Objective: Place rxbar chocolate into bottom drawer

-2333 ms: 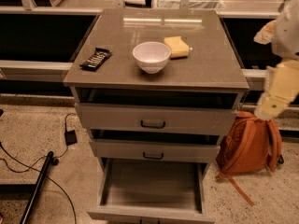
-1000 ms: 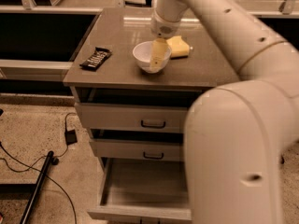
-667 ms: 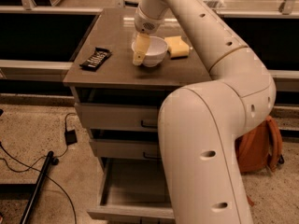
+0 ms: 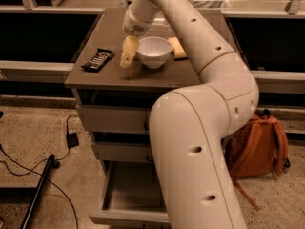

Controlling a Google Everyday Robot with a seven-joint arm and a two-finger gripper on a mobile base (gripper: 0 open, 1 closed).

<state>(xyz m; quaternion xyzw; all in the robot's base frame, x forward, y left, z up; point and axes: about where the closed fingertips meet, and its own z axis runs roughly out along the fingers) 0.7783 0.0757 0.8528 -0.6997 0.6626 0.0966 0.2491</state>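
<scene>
Hovering above the cabinet top [image 4: 107, 78] between rxbar chocolate [image 4: 97, 59] and white bowl [image 4: 154, 50], the gripper [image 4: 128, 54] (open or clenched: cannot tell) is not touching the bar, so pick and drop remain; the bottom drawer [image 4: 127, 189] stands open.

You see the arm [image 4: 200, 142] cover the right side of the cabinet [image 4: 110, 119]. Of the bottom drawer [image 4: 127, 194] only the part toward 9 o'clock shows, and the lower edge cuts its front. The sponge [image 4: 178, 47] is half hidden behind the arm and the bowl [image 4: 154, 50]. The gripper [image 4: 127, 56] hangs at 9 o'clock of the bowl. You cannot tell if it touches the top. The letters on the bar [image 4: 97, 59] are too small to read.
</scene>
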